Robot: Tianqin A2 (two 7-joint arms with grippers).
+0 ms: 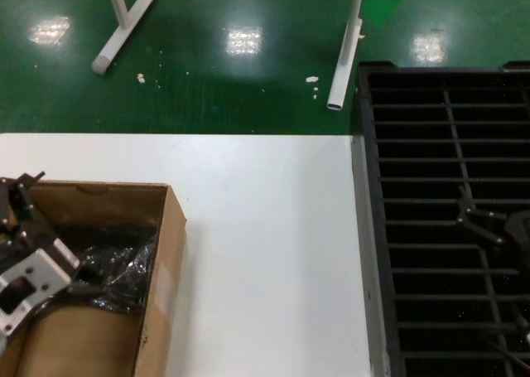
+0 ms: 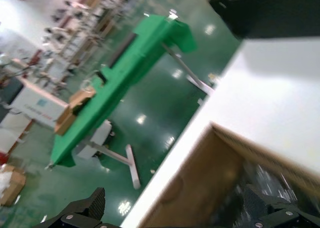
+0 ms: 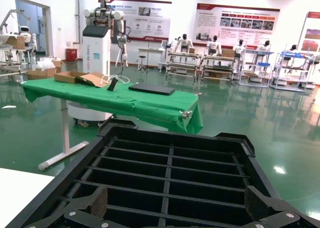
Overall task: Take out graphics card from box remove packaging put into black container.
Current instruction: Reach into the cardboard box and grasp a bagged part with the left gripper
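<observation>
The left gripper (image 1: 25, 282) hovered above the brown corrugated cardboard box (image 1: 161, 261) at the near left of the white table (image 1: 265, 228), with the crinkled shiny plastic packaging (image 1: 116, 273) lying inside; its fingers (image 2: 90, 205) were spread apart, holding nothing that showed. The graphics card itself could not be made out. The right gripper (image 3: 175, 210) hovered over the slatted black plastic container (image 1: 439, 219) on the right, fingers wide and empty.

Head view looks down on white table (image 1: 265, 253); wrist views face outward over box (image 2: 200, 188) and black container (image 3: 170, 178).
</observation>
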